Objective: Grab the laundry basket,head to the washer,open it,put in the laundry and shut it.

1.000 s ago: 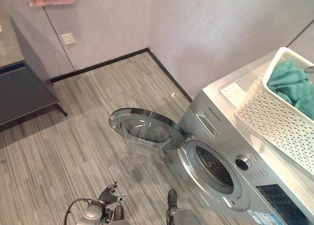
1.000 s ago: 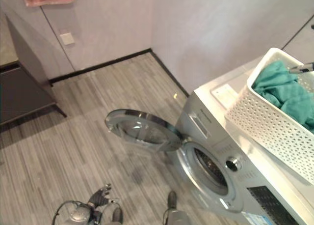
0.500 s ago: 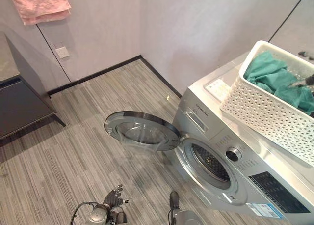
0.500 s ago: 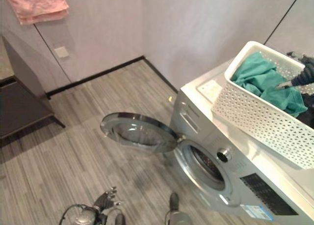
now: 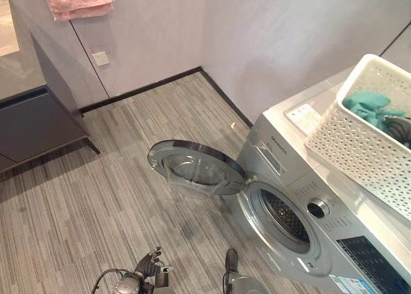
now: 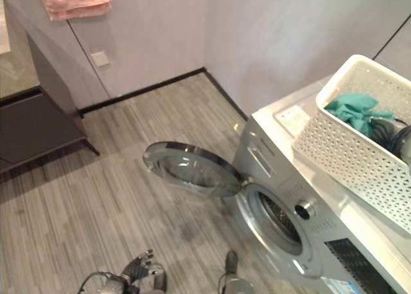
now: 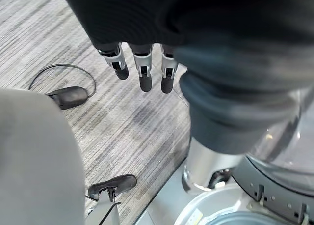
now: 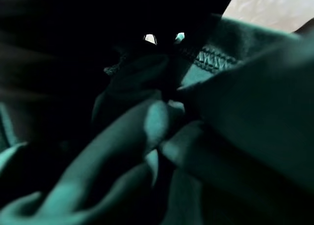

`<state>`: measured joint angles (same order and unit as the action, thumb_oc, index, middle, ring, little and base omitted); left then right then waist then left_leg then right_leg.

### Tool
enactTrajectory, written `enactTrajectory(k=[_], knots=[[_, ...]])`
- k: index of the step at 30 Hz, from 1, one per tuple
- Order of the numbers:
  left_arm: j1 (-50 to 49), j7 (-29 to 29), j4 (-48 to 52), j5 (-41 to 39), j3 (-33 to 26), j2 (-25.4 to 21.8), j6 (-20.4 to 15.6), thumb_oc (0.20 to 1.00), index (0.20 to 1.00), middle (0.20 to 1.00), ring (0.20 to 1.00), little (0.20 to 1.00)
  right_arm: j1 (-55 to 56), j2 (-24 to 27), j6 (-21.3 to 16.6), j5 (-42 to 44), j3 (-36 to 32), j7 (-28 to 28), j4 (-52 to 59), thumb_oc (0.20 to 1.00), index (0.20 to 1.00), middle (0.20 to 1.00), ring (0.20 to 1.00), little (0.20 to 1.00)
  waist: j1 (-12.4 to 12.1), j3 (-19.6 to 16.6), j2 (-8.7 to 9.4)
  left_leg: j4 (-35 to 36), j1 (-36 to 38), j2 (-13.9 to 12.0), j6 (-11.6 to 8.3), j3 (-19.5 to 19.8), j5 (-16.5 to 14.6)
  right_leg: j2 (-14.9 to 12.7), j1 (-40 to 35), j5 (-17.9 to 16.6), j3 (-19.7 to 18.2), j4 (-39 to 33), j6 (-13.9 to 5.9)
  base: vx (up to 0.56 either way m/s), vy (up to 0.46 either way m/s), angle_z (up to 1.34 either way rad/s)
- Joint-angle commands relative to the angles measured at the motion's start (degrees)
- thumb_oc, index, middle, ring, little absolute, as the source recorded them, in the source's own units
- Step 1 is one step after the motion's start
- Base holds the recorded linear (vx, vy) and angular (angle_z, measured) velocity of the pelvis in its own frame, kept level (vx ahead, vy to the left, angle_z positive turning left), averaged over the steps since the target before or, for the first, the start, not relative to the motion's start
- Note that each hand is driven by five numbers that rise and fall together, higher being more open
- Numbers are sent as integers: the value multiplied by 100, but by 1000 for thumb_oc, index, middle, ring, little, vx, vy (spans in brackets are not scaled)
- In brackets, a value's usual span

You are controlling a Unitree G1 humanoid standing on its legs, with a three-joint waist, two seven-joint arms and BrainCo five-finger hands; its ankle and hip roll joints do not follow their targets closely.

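Right hand point(image 6: 393, 140) buried in laundry point(image 6: 350, 109).

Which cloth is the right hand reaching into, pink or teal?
The teal cloth in the white laundry basket on top of the washer; the right hand is down in it. The pink cloth hangs on the far wall, untouched.

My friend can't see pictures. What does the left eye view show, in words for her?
A silver washing machine stands against a grey wall with its round door swung wide open over the striped floor. On top sits a white laundry basket holding teal laundry, with the robot's right hand reaching into it. A pink towel hangs on the wall.
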<state>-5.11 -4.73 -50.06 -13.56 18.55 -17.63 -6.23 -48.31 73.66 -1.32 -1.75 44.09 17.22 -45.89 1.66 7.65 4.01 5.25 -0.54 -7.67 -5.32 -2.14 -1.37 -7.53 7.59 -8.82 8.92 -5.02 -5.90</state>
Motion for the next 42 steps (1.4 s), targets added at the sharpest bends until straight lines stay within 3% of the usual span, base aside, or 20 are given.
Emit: enactTrajectory(k=[1,2,3,4,5,7,8,13,17,20,25,26,28,30,37,42], knots=[[186,93,70,-104,81,-83,-207,1000,1000,1000,1000,1000,-694,192,50,-325,521,239,-57,1000,1000,1000,1000,1000,-191,430,94,-42,-134,-80,-99,1,76,-293,52,651,57,399,-300,-1,-29,18],[179,96,64,-104,68,-73,-211,1000,1000,1000,1000,1000,-640,214,46,-310,487,226,4,1000,1000,1000,1000,1000,-197,436,88,-38,-149,-80,-101,6,85,-287,53,653,62,397,-298,3,-16,12],[180,97,58,-110,58,-70,-212,1000,1000,1000,1000,1000,-601,220,43,-295,449,202,22,583,583,583,583,583,-201,440,82,-35,-155,-81,-104,4,90,-287,48,655,68,388,-298,7,-15,5],[201,131,18,-115,44,-58,-222,1000,1000,1000,1000,1000,-556,160,66,-201,245,70,-102,244,244,244,244,244,-188,436,69,-27,-150,-80,-101,-4,88,-283,36,651,71,365,-296,0,0,0],[203,131,17,-115,47,-62,-222,1000,1000,1000,1000,1000,-541,160,65,-203,230,68,-101,200,200,200,200,200,-191,437,73,-27,-149,-80,-101,-4,88,-283,34,651,71,364,-296,0,0,0],[264,198,-75,-124,45,-20,-233,1000,1000,1000,1000,1000,-504,38,76,-7,-191,-239,-359,200,200,200,200,200,-181,423,66,-25,-134,-72,-95,-22,78,-274,15,641,57,342,-298,0,0,0],[411,298,-288,-63,62,30,-242,1000,1000,1000,1000,1000,-687,-56,79,358,-706,-686,-486,200,200,200,200,200,-140,376,67,-25,-98,-64,-81,-45,51,-261,-17,654,21,336,-299,0,0,0],[611,398,-522,-20,93,99,-268,1000,1000,1000,1000,1000,-1108,80,-109,1589,-1535,-1319,-528,200,200,200,200,200,-58,280,87,-25,57,-43,-64,-98,-53,-260,-100,683,-39,365,-310,0,0,0],[682,431,-560,-3,100,25,-264,1000,1000,1000,1000,1000,-1976,353,-201,2264,-1701,-1805,-874,200,200,200,200,200,-9,180,105,-25,202,-36,-61,-122,-130,-266,-206,713,-71,375,-322,9,4,-1],[747,569,-721,48,55,-40,-228,1000,1000,1000,1000,1000,-2990,486,-407,2694,-1744,-2546,-798,200,200,200,200,200,34,-5,103,-31,329,-19,-50,-145,-207,-267,-307,739,-98,381,-335,49,22,-1],[734,708,-735,116,-93,50,-184,1000,1000,1000,1000,1000,-2994,522,-457,2101,-2127,-3335,357,200,200,200,200,200,105,-137,-17,-33,458,2,-12,-169,-286,-290,-411,763,-118,385,-347,36,21,-6],[735,761,-775,187,-119,115,-149,1000,1000,1000,1000,1000,-2717,561,-408,1585,-2502,-3762,822,200,200,200,200,200,132,-187,-71,-33,497,13,11,-160,-322,-305,-442,776,-126,399,-353,33,25,-10],[726,785,-773,227,-137,129,-138,1000,1000,1000,1000,1000,-2368,589,-346,1239,-2825,-3943,1138,200,200,200,200,200,142,-202,-84,-34,510,19,24,-153,-339,-310,-455,789,-127,410,-355,12,11,-3],[749,849,-808,367,-174,236,-125,1000,1000,1000,1000,1000,-1363,423,-356,836,-3955,-4412,1880,200,200,200,200,200,205,-231,-157,-35,545,42,65,-138,-383,-315,-473,829,-143,457,-357,0,0,0],[745,880,-747,497,-152,238,-104,1000,1000,1000,1000,1000,426,-116,-471,586,-5663,-4606,3224,200,200,200,200,200,251,-260,-123,-34,626,114,136,-190,-458,-359,-464,805,-218,471,-396,-3,23,-4],[765,901,-269,609,-152,106,-181,1000,1000,1000,1000,1000,968,-293,-511,397,-6136,-4615,4008,200,200,200,200,200,298,-246,-112,-55,650,195,190,-265,-475,-408,-385,735,-330,524,-418,-13,47,-12]])
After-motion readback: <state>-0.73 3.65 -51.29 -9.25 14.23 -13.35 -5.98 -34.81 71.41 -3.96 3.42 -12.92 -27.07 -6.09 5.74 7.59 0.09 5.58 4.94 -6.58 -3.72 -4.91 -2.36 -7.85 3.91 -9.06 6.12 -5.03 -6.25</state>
